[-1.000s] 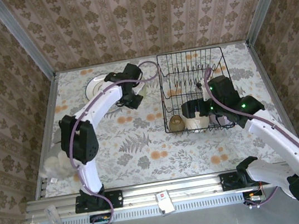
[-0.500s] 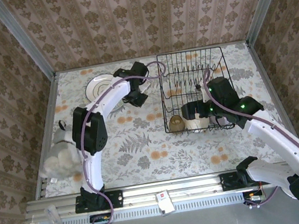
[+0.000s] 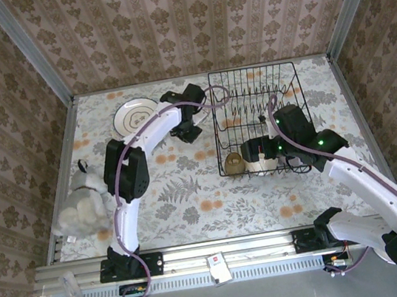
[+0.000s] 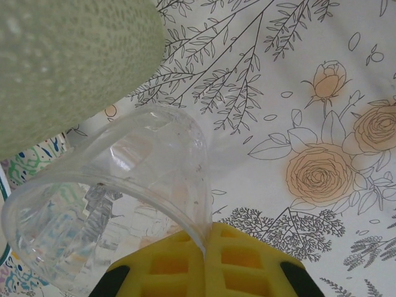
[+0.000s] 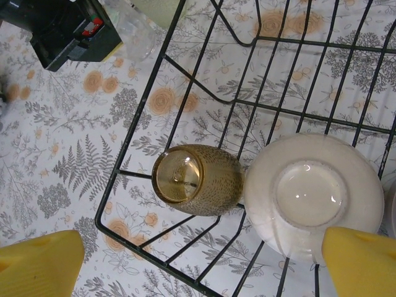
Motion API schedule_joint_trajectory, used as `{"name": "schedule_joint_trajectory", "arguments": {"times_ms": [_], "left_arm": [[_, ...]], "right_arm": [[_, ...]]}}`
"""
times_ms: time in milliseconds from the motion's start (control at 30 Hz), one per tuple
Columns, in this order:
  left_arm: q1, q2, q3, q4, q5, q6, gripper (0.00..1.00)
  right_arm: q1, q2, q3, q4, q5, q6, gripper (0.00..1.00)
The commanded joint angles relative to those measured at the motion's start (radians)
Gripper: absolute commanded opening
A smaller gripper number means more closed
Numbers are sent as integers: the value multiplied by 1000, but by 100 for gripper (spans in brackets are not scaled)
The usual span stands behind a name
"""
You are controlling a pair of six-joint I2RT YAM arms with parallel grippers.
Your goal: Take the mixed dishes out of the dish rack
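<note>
The black wire dish rack stands at the back right of the table. In its near left corner a small brown cup stands upside down, beside an upturned cream bowl. My right gripper hovers open over these two, one yellow fingertip on either side; from the top it is above the rack's front row. My left gripper is shut on the rim of a clear glass, just left of the rack. A pale green glass stands next to it. A white plate lies flat at the back left.
A crumpled white bundle sits at the table's left edge. Metal side rails and patterned walls close in the table. The flowered tablecloth in front of the rack is bare. The rack's upright tines fill its far half.
My left arm has moved slightly right, near the rack's left edge, with the clear glass in its grip. The right arm has hardly moved.
</note>
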Motion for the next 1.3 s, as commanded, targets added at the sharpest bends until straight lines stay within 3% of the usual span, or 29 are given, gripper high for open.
{"name": "schedule_joint_trajectory", "arguments": {"times_ms": [0, 233, 833, 1100, 1267], "left_arm": [[-11, 20, 35, -27, -33, 41, 0], [-20, 46, 45, -30, -53, 57, 0], [-26, 31, 62, -43, -80, 57, 30], [-39, -21, 65, -59, -94, 47, 53], [-45, -77, 49, -65, -96, 39, 79]], "right_arm": [[7, -12, -12, -6, 16, 10, 100], [10, -13, -13, -7, 18, 8, 100], [19, -10, -8, -7, 25, 8, 100], [23, -16, -1, -17, 36, 2, 100], [24, -17, 4, -18, 39, 2, 100]]}}
